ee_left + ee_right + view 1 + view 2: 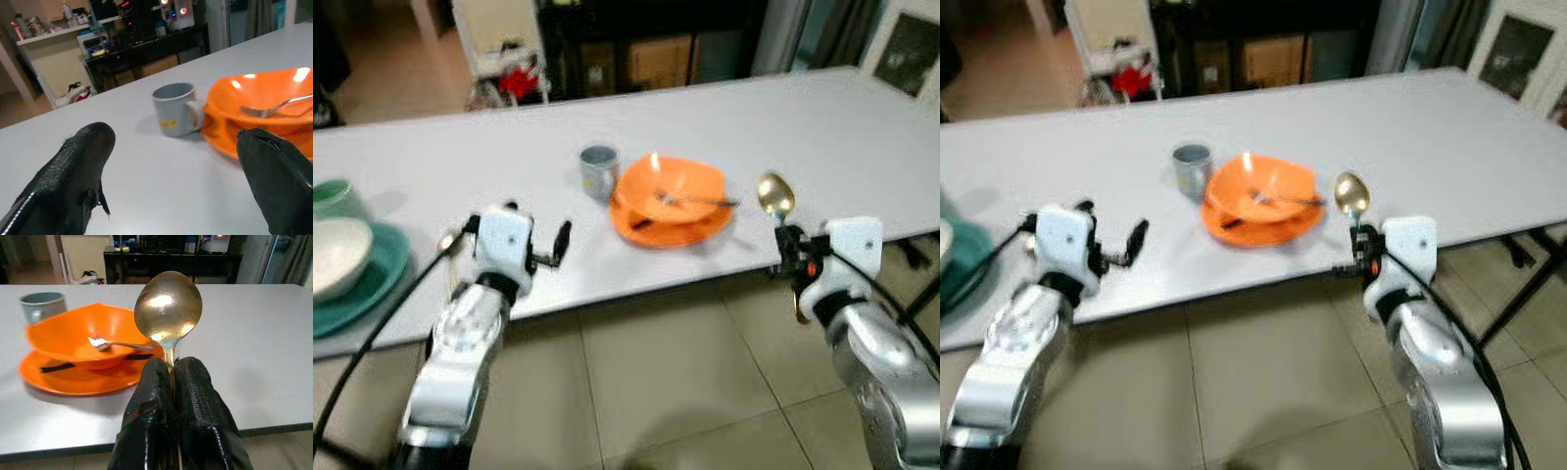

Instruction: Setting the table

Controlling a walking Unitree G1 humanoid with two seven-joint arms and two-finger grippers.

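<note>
Golden spoon [168, 308] stands upright, pinched in right claw [172, 374].

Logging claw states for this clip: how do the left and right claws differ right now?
The left claw is open and holds nothing; the right claw is shut on a gold spoon, bowl up. The left claw sits over the white table in front of the grey mug; the right claw sits at the table's near edge, right of the orange bowl. Both have black fingers on silver arms.
</note>
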